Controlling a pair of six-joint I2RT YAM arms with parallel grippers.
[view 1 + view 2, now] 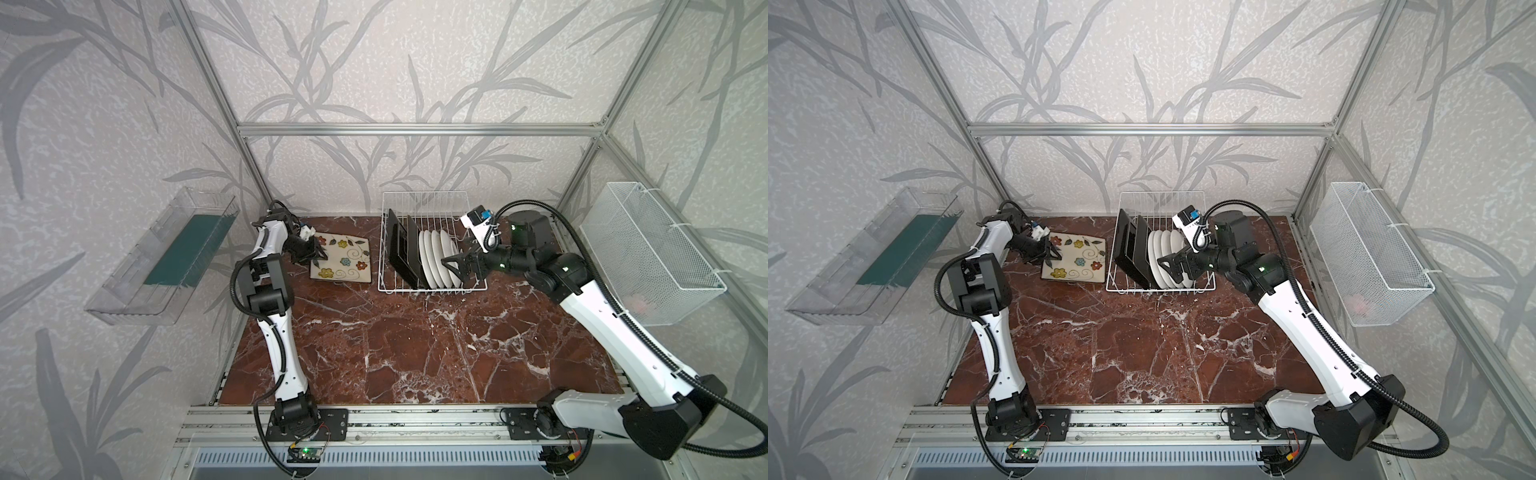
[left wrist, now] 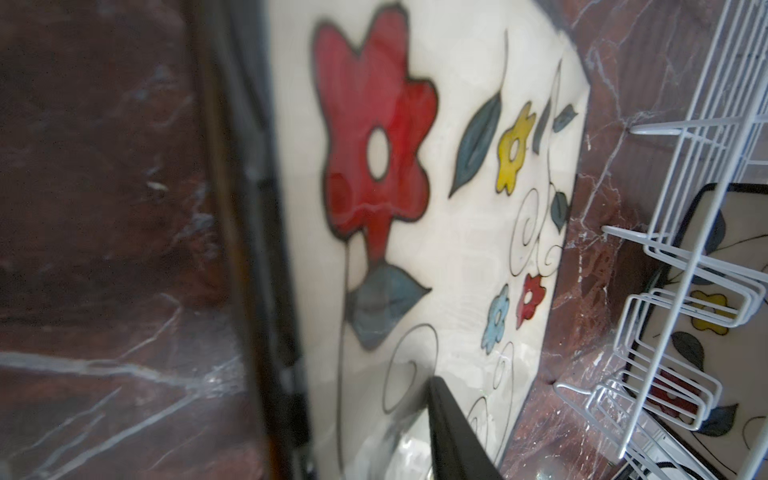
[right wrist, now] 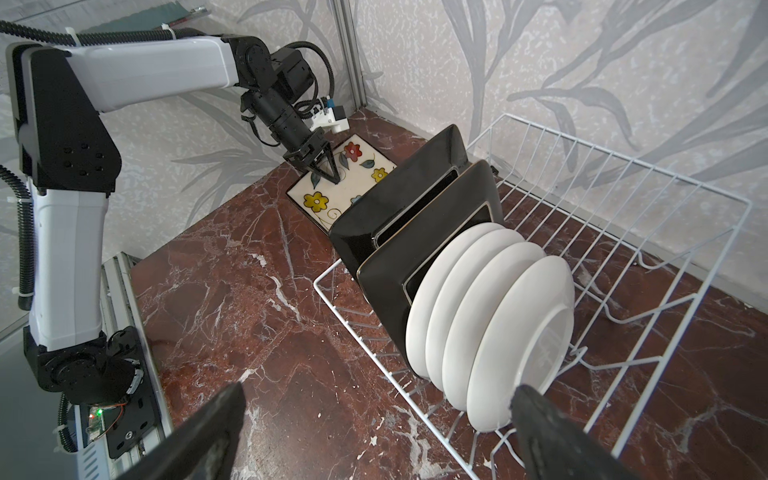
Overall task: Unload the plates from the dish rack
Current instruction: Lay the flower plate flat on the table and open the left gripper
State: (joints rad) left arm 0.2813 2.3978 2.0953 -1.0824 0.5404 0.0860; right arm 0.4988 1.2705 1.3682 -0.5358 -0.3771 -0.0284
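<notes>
A square cream flowered plate point(image 1: 345, 262) point(image 1: 1077, 262) point(image 2: 457, 249) point(image 3: 357, 166) lies face up on the marble, left of the dish rack point(image 1: 432, 199) point(image 1: 1163, 193) point(image 3: 623, 174) point(image 2: 681, 232). My left gripper point(image 1: 318, 259) point(image 1: 1052, 257) point(image 3: 330, 176) point(image 2: 365, 386) straddles its left rim. One finger point(image 2: 449, 432) is over the face, and whether the jaws press does not show. In the rack stand two black-backed square plates point(image 1: 401, 249) point(image 3: 415, 232) and several round white plates point(image 1: 440, 259) point(image 3: 498, 324). My right gripper point(image 1: 455, 270) point(image 1: 1169, 270) point(image 3: 378, 390) is open high above the rack, clear of the plates, holding nothing.
A clear plastic tray point(image 1: 166, 257) hangs on the left wall and a white mesh basket point(image 1: 648, 249) on the right wall. The rack stands close to the back wall. Brown marble table point(image 1: 415, 353) stretches in front of the rack, between the two arms.
</notes>
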